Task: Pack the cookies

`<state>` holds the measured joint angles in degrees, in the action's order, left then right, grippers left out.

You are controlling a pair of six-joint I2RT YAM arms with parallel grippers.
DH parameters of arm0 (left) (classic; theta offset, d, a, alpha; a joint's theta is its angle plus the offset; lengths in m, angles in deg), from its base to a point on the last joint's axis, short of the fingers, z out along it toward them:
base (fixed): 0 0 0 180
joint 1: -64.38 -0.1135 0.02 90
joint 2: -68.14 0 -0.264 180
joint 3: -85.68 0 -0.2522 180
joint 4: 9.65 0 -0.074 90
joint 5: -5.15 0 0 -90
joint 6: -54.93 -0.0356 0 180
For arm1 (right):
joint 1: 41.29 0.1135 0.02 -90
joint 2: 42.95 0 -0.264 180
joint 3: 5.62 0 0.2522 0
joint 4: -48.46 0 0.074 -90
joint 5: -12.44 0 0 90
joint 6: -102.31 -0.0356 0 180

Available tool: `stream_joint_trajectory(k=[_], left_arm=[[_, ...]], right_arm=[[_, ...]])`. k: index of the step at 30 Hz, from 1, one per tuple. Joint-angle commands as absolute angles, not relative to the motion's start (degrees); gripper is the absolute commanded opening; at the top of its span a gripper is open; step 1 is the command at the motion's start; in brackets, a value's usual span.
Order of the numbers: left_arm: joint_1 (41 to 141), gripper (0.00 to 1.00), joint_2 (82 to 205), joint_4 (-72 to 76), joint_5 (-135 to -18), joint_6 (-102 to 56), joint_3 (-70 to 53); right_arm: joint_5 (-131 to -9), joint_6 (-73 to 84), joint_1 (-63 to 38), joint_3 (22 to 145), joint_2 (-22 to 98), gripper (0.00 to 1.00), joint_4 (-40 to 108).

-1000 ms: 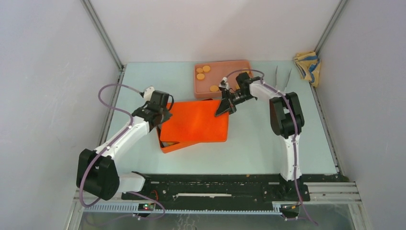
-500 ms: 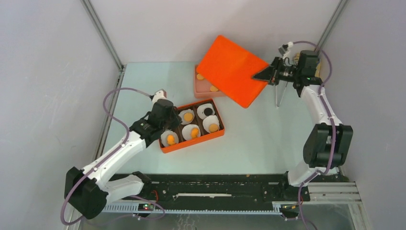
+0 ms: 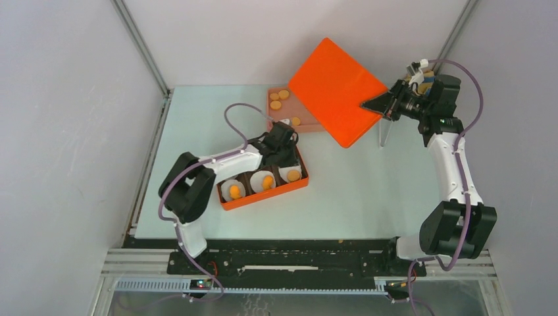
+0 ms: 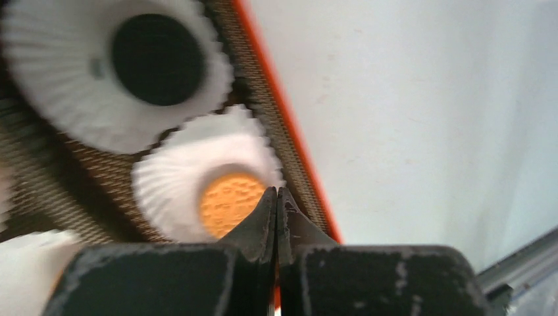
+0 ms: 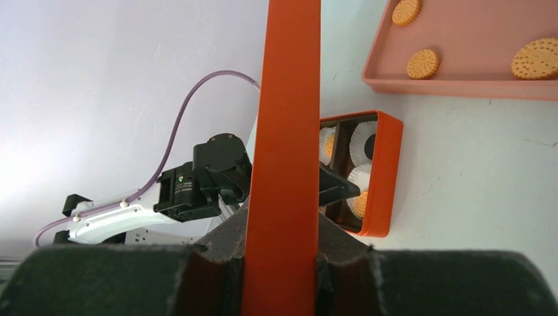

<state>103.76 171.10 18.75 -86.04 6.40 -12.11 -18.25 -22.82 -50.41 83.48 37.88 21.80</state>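
Cookies [image 3: 263,182] on pale table [image 3: 355,197] | grey walls [image 3: 66,131] | L tool [image 4: 276,195] closed | R tool [image 3: 376,105] pinching lid [image 3: 335,89]

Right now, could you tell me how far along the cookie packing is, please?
Done: paper cups seen in the orange box hold cookies. In hand: right gripper holds the lid aloft; left gripper, shut, over the box. Left: loose cookies on pink tray; lidding.
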Motion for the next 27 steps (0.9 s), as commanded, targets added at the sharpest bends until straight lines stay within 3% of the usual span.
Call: stream_joint_trajectory(k=[1, 20, 27], left_arm=[[105.5, 0.00, 174.4, 16.9, -80.0, 5.6, -6.5], [112.1, 0.00, 168.6, 17.9, -62.4, 5.6, -18.4], [112.0, 0.00, 159.2, 27.5, -73.3, 1.6, -19.7]], right_arm=[[-17.1, -21.0, -51.2, 83.2, 35.0, 0.00, 22.4], [-15.0, -22.0, -52.0, 82.2, 36.2, 0.00, 22.9], [-14.3, -22.4, -52.0, 81.4, 36.2, 0.00, 23.9]])
